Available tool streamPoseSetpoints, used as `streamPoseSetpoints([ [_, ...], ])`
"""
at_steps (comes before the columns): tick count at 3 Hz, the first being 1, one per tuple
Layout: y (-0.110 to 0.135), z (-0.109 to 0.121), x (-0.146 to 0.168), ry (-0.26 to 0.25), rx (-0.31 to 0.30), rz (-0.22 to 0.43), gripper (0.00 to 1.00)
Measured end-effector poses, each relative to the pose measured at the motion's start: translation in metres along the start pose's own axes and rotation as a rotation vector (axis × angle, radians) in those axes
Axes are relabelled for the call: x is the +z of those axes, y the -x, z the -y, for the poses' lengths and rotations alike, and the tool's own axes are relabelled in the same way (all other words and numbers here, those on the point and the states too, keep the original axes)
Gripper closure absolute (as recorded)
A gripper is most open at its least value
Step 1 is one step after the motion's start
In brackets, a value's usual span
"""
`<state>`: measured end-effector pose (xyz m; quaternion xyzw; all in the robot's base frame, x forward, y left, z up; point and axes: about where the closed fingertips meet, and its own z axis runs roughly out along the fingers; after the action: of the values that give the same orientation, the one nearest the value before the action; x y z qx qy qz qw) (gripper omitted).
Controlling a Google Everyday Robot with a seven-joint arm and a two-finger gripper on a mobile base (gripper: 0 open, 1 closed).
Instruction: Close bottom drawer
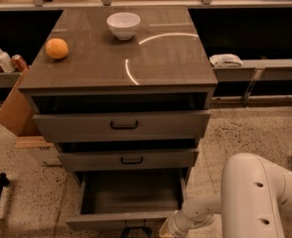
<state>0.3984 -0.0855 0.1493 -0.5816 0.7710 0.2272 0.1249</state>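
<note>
**Camera view: bottom drawer pulled out, gripper at its front**

The bottom drawer (111,221) stands well out of the cabinet (116,68) at floor level, its deep box open to view, below the middle drawer (128,159). The gripper (136,231) sits at the picture's lower edge, just in front of the drawer's slim front panel, near its right end. I cannot tell whether it is spread or closed. The drawer looks like stiff wood and probably light, so it should slide easily. It likely needs no grasp, only a flat push at the panel's centre so it does not skew.
</note>
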Motion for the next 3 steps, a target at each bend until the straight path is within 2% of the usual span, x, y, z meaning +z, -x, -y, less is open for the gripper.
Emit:
streamPoseSetpoints([
  [1,0.0048,0.029,0.0075,-0.031,0.008,0.055,1.0],
  [3,0.003,0.0324,0.0085,-0.046,0.001,0.07,1.0],
])
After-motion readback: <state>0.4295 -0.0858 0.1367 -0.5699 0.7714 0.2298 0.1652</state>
